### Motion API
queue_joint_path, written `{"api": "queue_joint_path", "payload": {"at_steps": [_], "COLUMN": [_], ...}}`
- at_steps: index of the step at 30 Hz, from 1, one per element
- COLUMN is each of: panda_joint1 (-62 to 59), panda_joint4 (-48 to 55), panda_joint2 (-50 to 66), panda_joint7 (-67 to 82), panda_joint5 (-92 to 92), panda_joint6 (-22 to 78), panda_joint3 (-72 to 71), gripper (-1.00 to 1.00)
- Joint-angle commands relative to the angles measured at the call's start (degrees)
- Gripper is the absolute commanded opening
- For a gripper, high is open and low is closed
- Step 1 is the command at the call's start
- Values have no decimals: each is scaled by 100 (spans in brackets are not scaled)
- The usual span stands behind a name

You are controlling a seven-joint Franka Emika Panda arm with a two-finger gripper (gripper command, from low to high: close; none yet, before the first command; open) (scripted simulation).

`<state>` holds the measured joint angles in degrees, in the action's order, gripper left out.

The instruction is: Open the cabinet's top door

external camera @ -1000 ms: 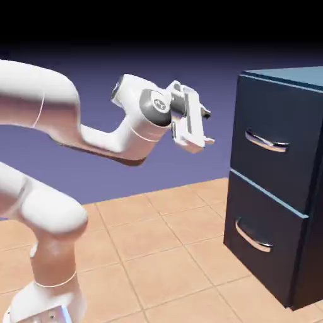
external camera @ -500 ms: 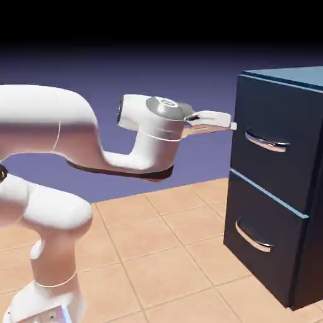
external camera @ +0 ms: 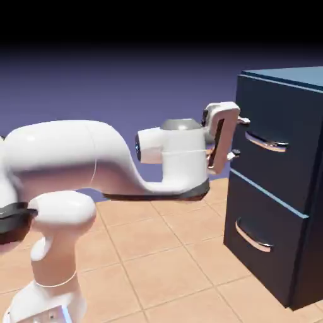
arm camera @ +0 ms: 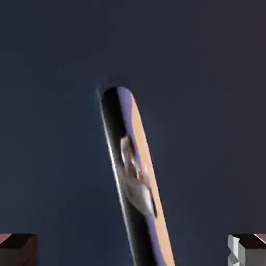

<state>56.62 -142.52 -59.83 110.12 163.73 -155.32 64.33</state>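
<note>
Standing at the exterior view's right on the tiled floor [external camera: 158,252], the cabinet [external camera: 296,189] has its top door [external camera: 277,170] flush and shut. The door's silver handle [external camera: 266,142] fills the hand view [arm camera: 136,182], running between the fingers [external camera: 234,137], which are spread wide just in front of it, holding nothing.

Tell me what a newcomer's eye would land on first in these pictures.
First the big white arm, sweeping from the exterior view's lower left toward the right. Its tool stands open, fingers one above the other, just short of the top door of the tall navy cabinet at the right. In the hand view, the door's shiny curved handle runs slanted up the middle against the dark front.
</note>
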Motion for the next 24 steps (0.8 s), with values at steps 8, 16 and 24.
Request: {"api": "queue_joint_path", "payload": {"at_steps": [8, 16, 24], "panda_joint1": [1048, -406, -2067], "panda_joint4": [808, -267, -1345], "panda_joint2": [294, -79, -850], "panda_joint7": [9, -18, 245], "panda_joint5": [227, 86, -287], "panda_joint6": [126, -95, -694], "panda_joint3": [622, -220, -1009], "gripper": [-100, -100, -100]}}
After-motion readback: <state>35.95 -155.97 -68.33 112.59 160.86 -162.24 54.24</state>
